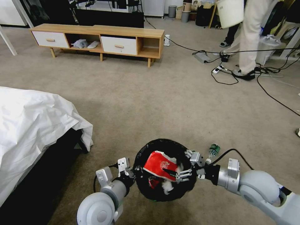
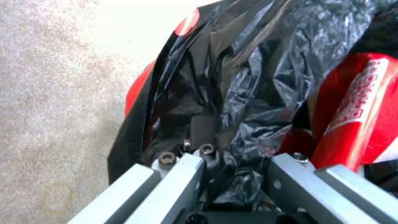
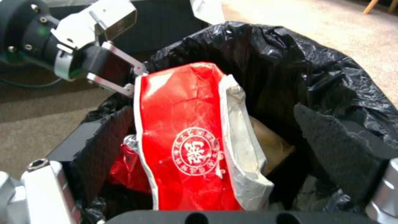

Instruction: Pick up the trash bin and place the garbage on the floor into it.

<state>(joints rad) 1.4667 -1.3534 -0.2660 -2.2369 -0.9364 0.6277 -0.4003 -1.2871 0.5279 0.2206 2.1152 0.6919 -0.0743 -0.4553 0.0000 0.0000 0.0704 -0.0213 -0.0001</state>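
Low in the middle of your head view, your left pincer (image 1: 133,175) pinched the trash bin (image 1: 165,147) by its rim. Your right pincer (image 1: 182,167) was wide over the red wrapper (image 1: 159,165) inside. One bottle (image 1: 214,149) lay on the floor (image 1: 162,103).

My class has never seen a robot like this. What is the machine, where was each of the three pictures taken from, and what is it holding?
It is a wheeled robot with two arms. The wide picture comes from its head camera, looking down; the other two come from cameras on its wrists. The left gripper is clamped on the rim of the trash bin, which is lined with a black bag. The right gripper is open over the bin, above a red wrapper already inside. A green-labelled bottle lies on the floor beside the bin.
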